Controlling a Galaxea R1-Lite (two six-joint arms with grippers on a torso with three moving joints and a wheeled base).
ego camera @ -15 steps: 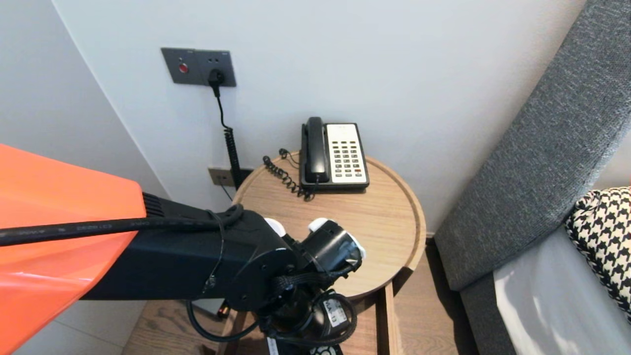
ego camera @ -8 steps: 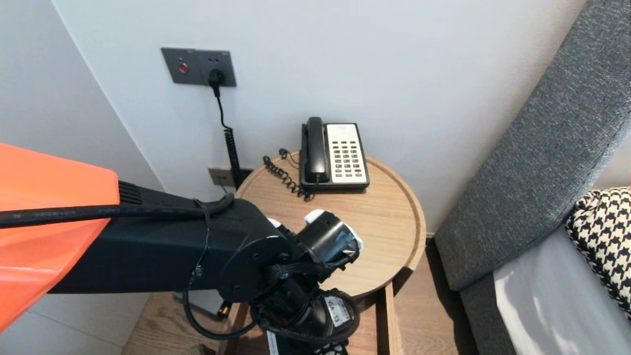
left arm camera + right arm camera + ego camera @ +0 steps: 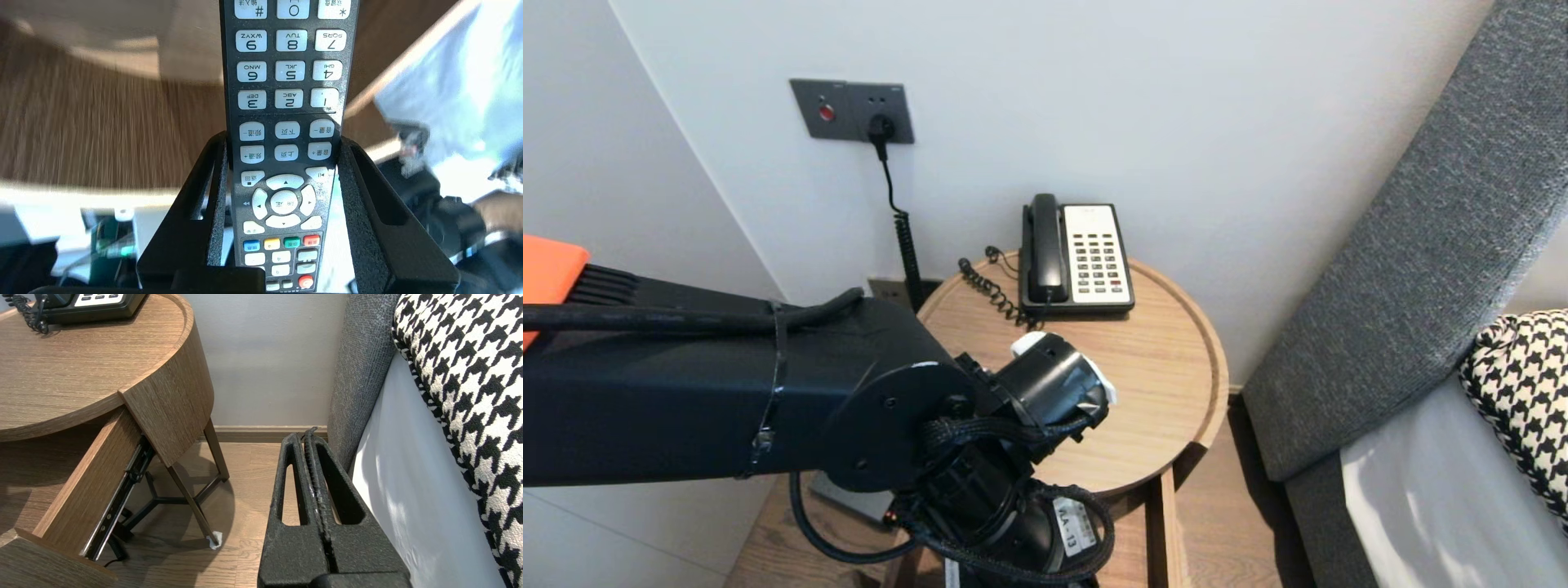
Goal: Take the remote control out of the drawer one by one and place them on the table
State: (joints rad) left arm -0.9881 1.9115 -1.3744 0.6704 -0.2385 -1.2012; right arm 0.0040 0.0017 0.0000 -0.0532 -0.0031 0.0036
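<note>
Pinching the remote control (image 3: 286, 106) across its width, the left gripper (image 3: 284, 141) held its jaws partly spread, one pad on each long edge beside the arrow ring. The number keys ran out past the fingertips and the coloured buttons lay back toward the wrist. The pick-up looked done, since the remote touched nothing but the two pads. Just beyond the fingertips lay blurred brown wood, perhaps the floor or the drawer, too smeared to say which. By that, the remote had not yet been set down on anything.

In the head view the left arm (image 3: 768, 392) reached over the near edge of the round table (image 3: 1176, 327), with the jaws hidden beneath the wrist. The drawer (image 3: 94, 473) stood pulled out under the tabletop. Farther from the jaws, the telephone (image 3: 1078, 257) sat at the table's back edge by the wall, handset on its cradle, well apart from the remote.

The right gripper (image 3: 304, 437), jaws pressed together on nothing, was parked low beside the bed (image 3: 412, 486), its tips toward the skirting.
</note>
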